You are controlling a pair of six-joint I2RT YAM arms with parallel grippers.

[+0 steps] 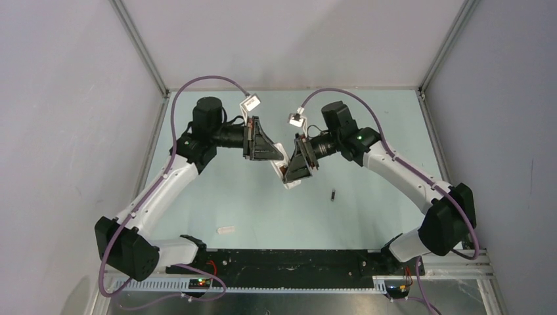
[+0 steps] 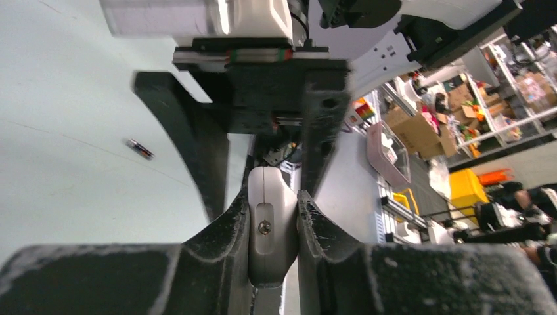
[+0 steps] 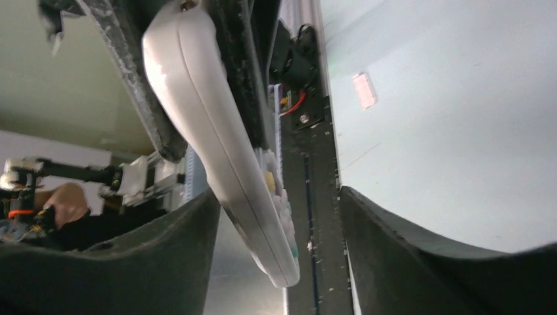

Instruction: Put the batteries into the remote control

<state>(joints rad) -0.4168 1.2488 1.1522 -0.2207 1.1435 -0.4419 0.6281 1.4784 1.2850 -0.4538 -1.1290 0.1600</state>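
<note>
My left hand (image 2: 272, 220) is clamped on one end of the remote (image 2: 267, 190), with a finger pressed to each long side. Its camera looks straight at that end, which has a small oval recess. My right hand (image 3: 279, 197) stands apart around the other end. In its camera the remote slants down between the fingers, close to one of them (touching or not, I cannot tell), and there is a clear gap to the other. That view alone shows the rows of buttons along the remote's face.

From above, the remote hangs between my two hands over the middle of the worktop (image 1: 368, 144). A brownish patch shows on it there, too small for me to tell whether anything lies in it.

One battery (image 1: 333, 195) lies on the worktop just right of the hands; my left camera catches it too, my right one does not. One white cover strip (image 1: 225, 230) lies near my bases, well apart from it. The right camera also shows the strip.

I count one remote, one battery and one strip.
</note>
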